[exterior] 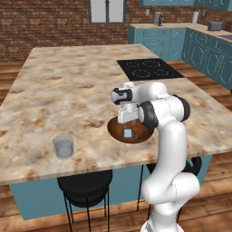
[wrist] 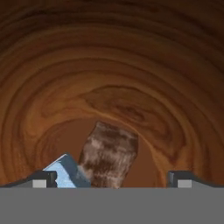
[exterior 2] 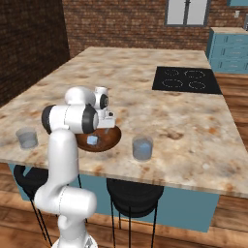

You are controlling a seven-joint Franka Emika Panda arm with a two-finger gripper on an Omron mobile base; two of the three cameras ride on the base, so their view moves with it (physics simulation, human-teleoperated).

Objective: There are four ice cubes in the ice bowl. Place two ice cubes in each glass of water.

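Ice cubes lie on the floor of the ice bowl, near the desk front edge. The pincer, jaws spread wide, hangs inside the bowl over them. One glass of water stands on each side of the bowl.

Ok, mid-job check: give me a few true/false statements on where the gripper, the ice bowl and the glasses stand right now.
1. The gripper is down inside the ice bowl. True.
2. The jaws are shut on an ice cube. False: they stand open, with cubes between the tips, nothing clamped.
3. One glass of water stands to the right of the bowl in the right base view. True.
4. Both glasses stand on the cooktop. False: they stand on the marble counter near its front edge, one on each side of the bowl; the second glass is at the left.
5. An ice cube lies in the bowl. True.
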